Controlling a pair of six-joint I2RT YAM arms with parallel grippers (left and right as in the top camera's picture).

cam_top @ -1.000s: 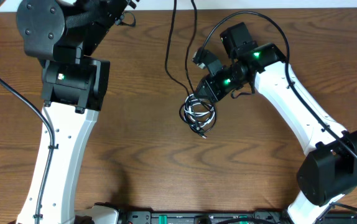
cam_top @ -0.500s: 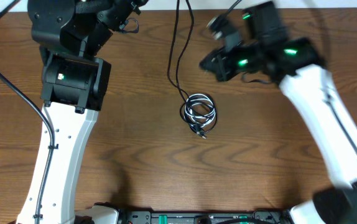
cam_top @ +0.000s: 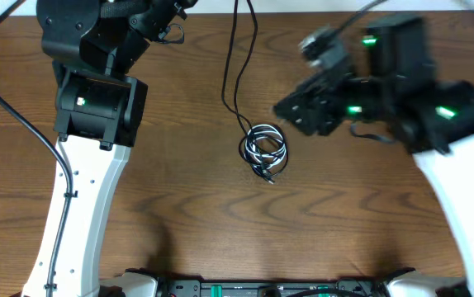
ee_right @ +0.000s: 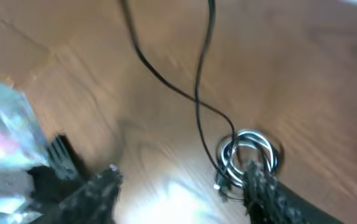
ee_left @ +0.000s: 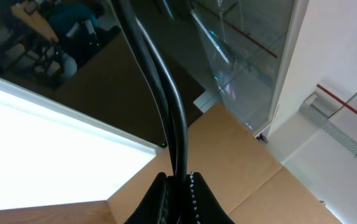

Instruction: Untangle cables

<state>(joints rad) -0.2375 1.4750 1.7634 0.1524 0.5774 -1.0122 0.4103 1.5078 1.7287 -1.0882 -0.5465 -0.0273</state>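
Observation:
The cables lie bunched in a small black-and-white knot [cam_top: 263, 149] on the brown table [cam_top: 196, 198]. Two black strands [cam_top: 239, 58] run from the knot up past the table's far edge. In the left wrist view my left gripper [ee_left: 177, 178] is shut on two black cable strands [ee_left: 166, 106], which rise from between its jaws; this camera looks up and away from the table. My right gripper [cam_top: 300, 112], blurred, hovers just right of and beyond the knot. In its wrist view the right gripper [ee_right: 178, 183] stands open and empty, with the knot [ee_right: 247, 148] just beyond its right finger [ee_right: 262, 190].
The left arm's white link and black joint housing [cam_top: 97, 99] fill the left side of the table. The right arm [cam_top: 452, 157] covers the right side. A black equipment bar [cam_top: 262, 289] lines the front edge. A cardboard box [ee_left: 241, 162] shows in the left wrist view.
My right gripper was shut at the knot, then pulled up and away to the right and opened. The knot stayed on the table. The left arm barely shifted.

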